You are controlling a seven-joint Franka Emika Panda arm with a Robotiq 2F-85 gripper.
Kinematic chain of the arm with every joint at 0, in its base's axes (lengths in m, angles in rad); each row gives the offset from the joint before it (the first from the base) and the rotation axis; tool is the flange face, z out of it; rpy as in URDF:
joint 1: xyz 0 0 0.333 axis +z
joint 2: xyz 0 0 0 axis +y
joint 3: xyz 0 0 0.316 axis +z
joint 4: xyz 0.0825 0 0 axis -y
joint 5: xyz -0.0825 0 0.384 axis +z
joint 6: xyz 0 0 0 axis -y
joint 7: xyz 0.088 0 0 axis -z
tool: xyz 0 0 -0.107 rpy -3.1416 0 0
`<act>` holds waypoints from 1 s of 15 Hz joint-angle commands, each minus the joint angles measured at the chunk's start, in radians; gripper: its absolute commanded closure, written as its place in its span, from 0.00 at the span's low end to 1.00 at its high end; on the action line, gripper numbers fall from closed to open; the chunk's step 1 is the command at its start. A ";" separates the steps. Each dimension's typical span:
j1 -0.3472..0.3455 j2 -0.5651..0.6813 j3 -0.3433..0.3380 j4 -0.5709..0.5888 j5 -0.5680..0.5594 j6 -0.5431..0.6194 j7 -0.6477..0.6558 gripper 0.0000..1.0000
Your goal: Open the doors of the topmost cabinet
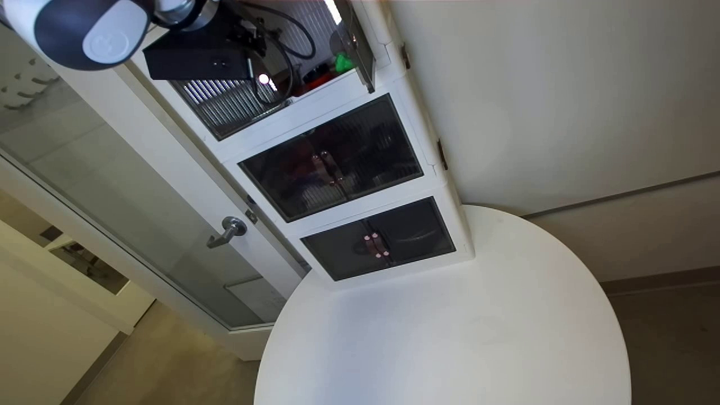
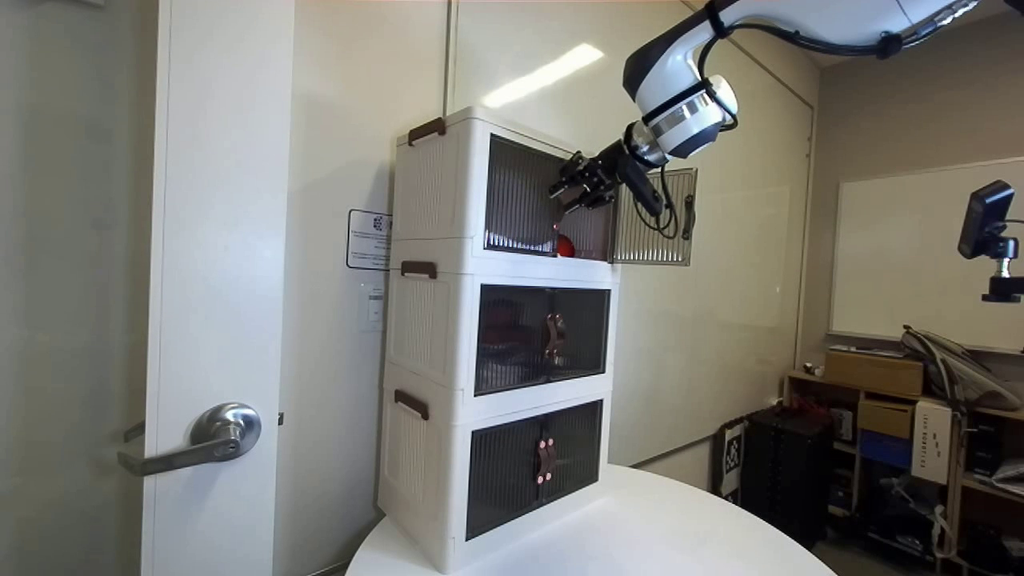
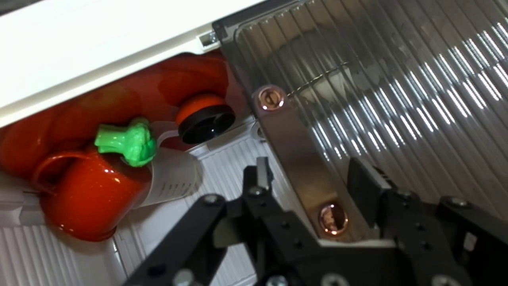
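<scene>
Grey ribbed door (image 3: 389, 91) likely light, stiff, slick; best hold seems its brown strap handle (image 3: 304, 159); gripper (image 3: 311, 171) astride it, jaws apart.

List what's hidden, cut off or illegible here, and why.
Wording of the wall sign: too small in an exterior view.
Contents of the middle compartment: obscured by dark panes in both exterior views.
Base of the arm: beyond the picture edges in both exterior views.
Far side of the striped door: cut off by the right edge in the wrist view.
</scene>
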 commanded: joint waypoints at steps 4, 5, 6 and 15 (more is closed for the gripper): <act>0.007 0.012 -0.005 0.017 -0.012 0.037 0.006 0.97; 0.006 0.010 -0.006 0.015 -0.015 0.038 0.010 0.94; 0.007 0.009 -0.008 0.012 -0.021 0.041 0.016 0.94; 0.066 -0.033 -0.099 -0.050 -0.342 -0.019 0.335 0.94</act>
